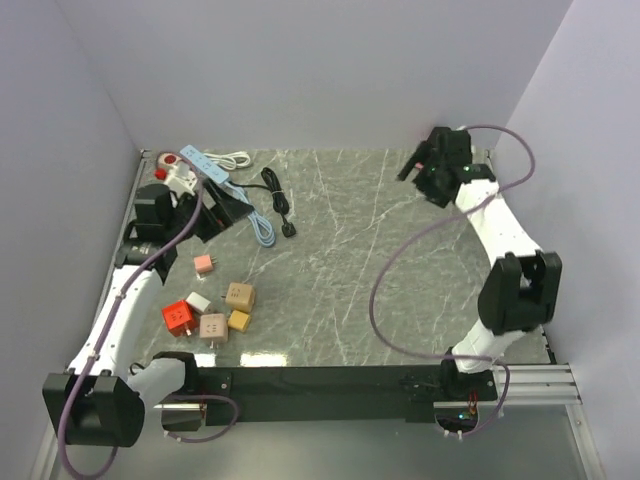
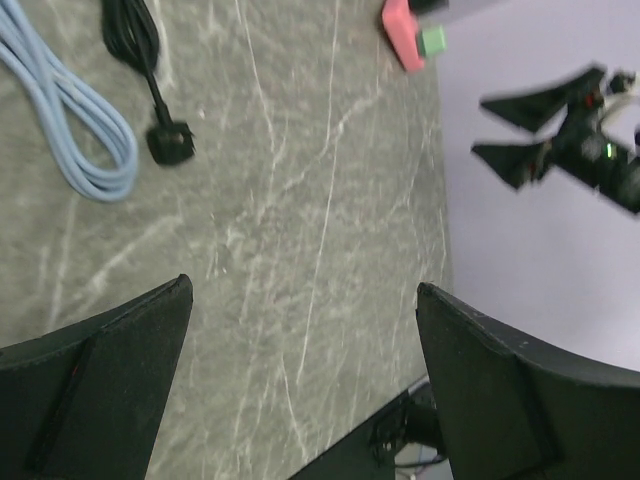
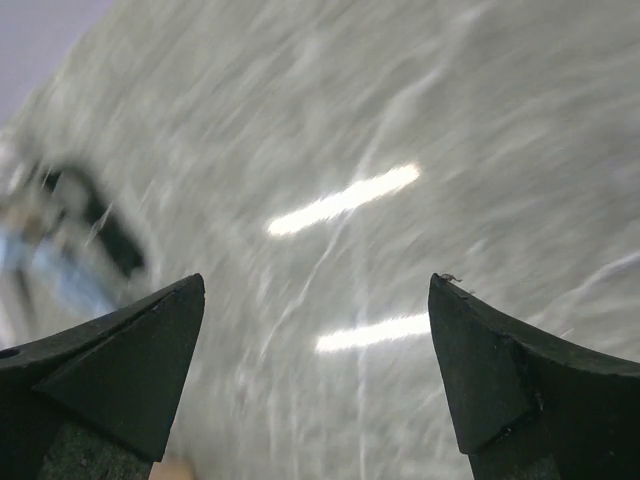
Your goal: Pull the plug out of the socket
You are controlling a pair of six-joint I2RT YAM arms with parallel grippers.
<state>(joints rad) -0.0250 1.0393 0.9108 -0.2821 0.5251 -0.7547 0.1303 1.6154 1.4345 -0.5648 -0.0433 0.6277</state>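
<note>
A light blue power strip (image 1: 203, 163) lies at the far left of the table, with a red and white strip beside its left end. My left gripper (image 1: 228, 208) hangs open and empty just in front of the strip. In the left wrist view the gripper (image 2: 303, 290) stands over bare marble, and the strip is out of view. My right gripper (image 1: 412, 168) is raised at the far right, open and empty. The right wrist view is blurred; the gripper (image 3: 317, 283) holds nothing.
A black cable with a loose plug (image 1: 289, 230) and a light blue coiled cable (image 1: 262, 228) lie right of the strip; both show in the left wrist view (image 2: 168, 142) (image 2: 80, 140). A white cable (image 1: 235, 158) lies at the back. Several small coloured adapter cubes (image 1: 212, 310) sit front left.
</note>
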